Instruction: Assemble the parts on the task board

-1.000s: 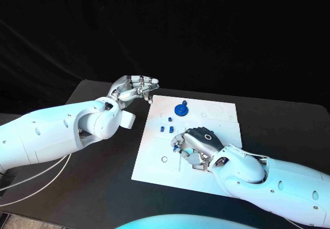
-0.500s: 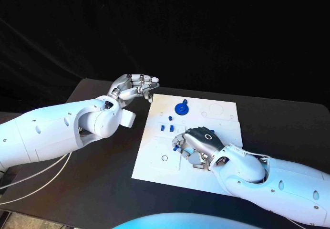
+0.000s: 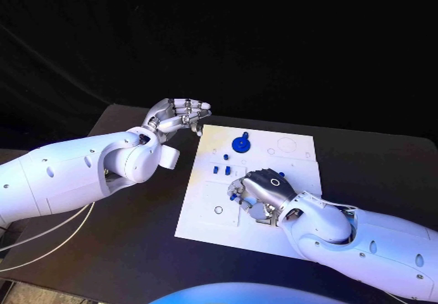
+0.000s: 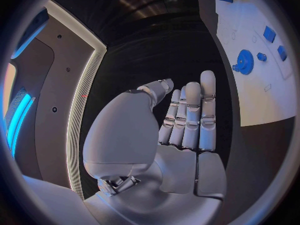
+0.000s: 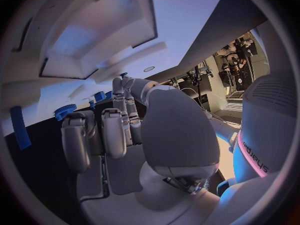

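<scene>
Right hand has edged slightly nearer along the task board

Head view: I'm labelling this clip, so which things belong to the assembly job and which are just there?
Job:
- task board
- blue gear on the board
- small blue pieces beside it
- right robot hand, over the board
- left robot hand, off the board's far corner

Just there:
- black table
- white cable

The flat white matt plastic task board is lying on the dull black worktop. The glossy blue plastic gear is sitting beyond the right hand's satin silver metal back.
</scene>
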Controlling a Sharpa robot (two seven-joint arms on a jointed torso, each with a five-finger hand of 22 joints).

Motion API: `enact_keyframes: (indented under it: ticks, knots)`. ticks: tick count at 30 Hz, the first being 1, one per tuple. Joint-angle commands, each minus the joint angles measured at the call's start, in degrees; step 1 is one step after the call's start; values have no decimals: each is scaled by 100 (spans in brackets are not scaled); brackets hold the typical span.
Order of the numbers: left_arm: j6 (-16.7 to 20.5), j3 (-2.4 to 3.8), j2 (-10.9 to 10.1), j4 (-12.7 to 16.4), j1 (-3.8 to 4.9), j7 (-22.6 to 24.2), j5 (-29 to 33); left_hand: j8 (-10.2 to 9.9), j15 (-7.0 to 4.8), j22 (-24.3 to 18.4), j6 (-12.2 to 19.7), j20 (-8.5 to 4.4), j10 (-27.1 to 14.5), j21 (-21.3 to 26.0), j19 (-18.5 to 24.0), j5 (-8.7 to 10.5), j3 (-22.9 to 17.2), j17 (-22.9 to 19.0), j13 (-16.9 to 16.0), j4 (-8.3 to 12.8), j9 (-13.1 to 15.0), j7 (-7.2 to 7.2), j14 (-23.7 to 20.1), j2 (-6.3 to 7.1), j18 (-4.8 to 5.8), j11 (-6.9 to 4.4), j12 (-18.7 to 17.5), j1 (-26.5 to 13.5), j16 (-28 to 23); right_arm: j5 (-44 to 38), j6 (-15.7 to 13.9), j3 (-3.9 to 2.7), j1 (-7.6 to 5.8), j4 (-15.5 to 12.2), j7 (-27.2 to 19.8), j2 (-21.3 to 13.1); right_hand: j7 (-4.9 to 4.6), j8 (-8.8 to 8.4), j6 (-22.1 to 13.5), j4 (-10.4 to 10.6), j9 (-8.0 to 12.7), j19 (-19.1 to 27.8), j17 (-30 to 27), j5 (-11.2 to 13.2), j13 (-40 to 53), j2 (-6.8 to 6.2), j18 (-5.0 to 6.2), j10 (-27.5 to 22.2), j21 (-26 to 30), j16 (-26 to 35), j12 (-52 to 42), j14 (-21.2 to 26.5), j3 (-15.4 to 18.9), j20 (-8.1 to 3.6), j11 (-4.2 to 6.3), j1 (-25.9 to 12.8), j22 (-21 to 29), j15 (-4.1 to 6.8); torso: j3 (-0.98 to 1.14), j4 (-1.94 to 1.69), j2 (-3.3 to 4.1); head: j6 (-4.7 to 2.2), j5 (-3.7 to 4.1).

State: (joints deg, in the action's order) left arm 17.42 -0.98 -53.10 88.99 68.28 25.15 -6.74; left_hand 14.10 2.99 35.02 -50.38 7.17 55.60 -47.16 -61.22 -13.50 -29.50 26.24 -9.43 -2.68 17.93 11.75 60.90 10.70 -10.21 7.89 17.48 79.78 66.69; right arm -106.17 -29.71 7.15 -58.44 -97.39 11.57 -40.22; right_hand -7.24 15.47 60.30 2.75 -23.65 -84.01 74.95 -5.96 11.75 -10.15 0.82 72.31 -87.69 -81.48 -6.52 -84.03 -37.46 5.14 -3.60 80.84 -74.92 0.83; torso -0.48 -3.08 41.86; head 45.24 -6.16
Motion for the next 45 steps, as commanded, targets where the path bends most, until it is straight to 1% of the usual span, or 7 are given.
enact_keyframes:
  ticks: [1, 15, 21, 31, 38, 43, 45]
  knots:
    - [-9, 3, 5, 15, 2, 26, 24, 3, 5, -8, 55, 48, -54, 28, 11, -27, 13, -10, -8, 17, -7, 0, -42, 8, -31, 0, 32, 19, -28, -179, 303, 10, 11, -3, 137, 38, -37, 25, 9, -34, -15, -505, 444, 26, -8, 24, -23, 0, 32, 9, 25, -362, 9, -36, 17, -71, -1406, 18, -6, -3, 2, -8, 17]
    - [-9, 3, -9, 31, 3, 14, 24, 10, 7, -10, 61, 53, -70, 32, 15, -27, 15, -14, -11, 17, -9, 0, -49, 2, -32, 1, 50, 18, -25, -261, 603, 19, 9, 9, 313, 114, -49, -31, -75, -21, -11, -474, 380, 151, 8, -20, -6, -54, 113, 51, 122, -348, 67, -21, -5, -236, -1378, 2, -10, -11, -1, 1, 37]
    - [-14, 3, -21, 35, 3, 1, 24, 14, 7, -10, 61, 53, -76, 32, 17, -28, 13, -16, -12, 22, -10, -2, -52, -1, -34, 1, 58, 24, -24, -281, 344, 20, 9, -32, 359, 76, -207, -386, -570, 40, 145, -375, 273, 146, -52, -224, 51, -436, 386, 119, 295, -318, -2, 74, -163, -430, -1280, -125, -6, -2, -2, -9, 48]
    - [-31, 2, -44, 31, 2, -12, 24, 18, 9, -11, 61, 54, -89, 34, 19, -26, 15, -18, -12, 24, -10, -1, -56, 0, -34, 3, 61, 24, -23, -367, -108, -23, -46, -458, 499, -304, -161, -496, -678, 32, 192, -264, 143, 182, -78, -395, 121, -647, 703, 212, 280, -277, -32, 110, -172, -489, -1163, -136, -1, 7, -8, -68, 115]
    - [-44, -3, -52, 28, 2, -12, 24, 21, 9, -11, 60, 55, -95, 35, 20, -24, 16, -20, -12, 24, -10, -2, -58, 0, -34, 4, 63, 23, -23, -112, -86, -115, -379, -824, 522, -806, -141, -493, -656, 46, 192, -258, 157, 226, -78, -445, 125, -669, 726, 198, 262, -281, -14, 110, -161, -520, -1153, -130, -4, 1, -11, -147, 261]
    - [-61, -8, -51, 31, 2, -13, 24, 21, 9, -11, 60, 55, -95, 35, 20, -24, 16, -20, -12, 24, -10, -2, -58, 0, -34, 4, 63, 23, -23, 376, 288, -141, -718, -839, 428, -1207, -118, -500, -642, 132, 196, -233, 188, 253, -81, -556, 141, -702, 810, 158, 253, -299, 94, 103, -148, -658, -1121, -122, -15, -3, -10, -214, 391]
    - [-64, -9, -52, 32, 2, -13, 24, 21, 9, -11, 60, 55, -95, 35, 20, -24, 16, -20, -12, 24, -10, -2, -58, 0, -34, 4, 63, 23, -23, 505, 469, -146, -805, -806, 378, -1339, -110, -544, -690, 218, 214, -140, 112, 42, -117, -584, 198, -881, 1097, 206, 271, -274, 423, 100, -157, -728, -1010, -137, -15, -2, -13, -238, 414]
